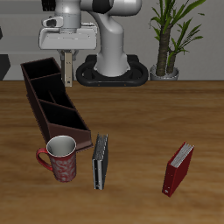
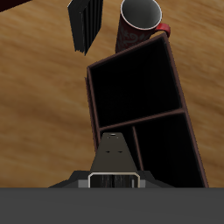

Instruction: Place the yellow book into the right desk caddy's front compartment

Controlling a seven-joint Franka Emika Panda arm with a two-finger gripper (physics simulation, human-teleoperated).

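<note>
Gripper [image 1: 65, 58] sits in the upper left of the exterior frame, pressed together on the yellow book [image 1: 66, 72]. The book hangs edge-down, clear of the tabletop [image 1: 140, 114] and over the back part of the desk caddy [image 1: 39, 101].

Why held so: a thin book carried vertically should slip between the partitions without tipping (my judgement). The wrist view shows its speckled spine pointing down near a partition, not yet over the front cell.

The caddy runs diagonally from the upper left toward the lower centre-left of the exterior frame. It has 4 cells, and all look empty. The target cell is the 1 nearest the tabletop's front edge.

Surroundings:
- Red patterned mug [image 1: 59, 157], lower left of the frame, just beside the caddy's front end.
- Dark grey-black book [image 1: 100, 162], standing on edge beside the mug, lower centre.
- Red book [image 1: 178, 168], standing on edge at the lower right, well apart.

Obstruction: nothing lies inside the target cell. The mug crowds its outer wall, so a low approach risks clipping it, and the partition must be cleared too.
</note>
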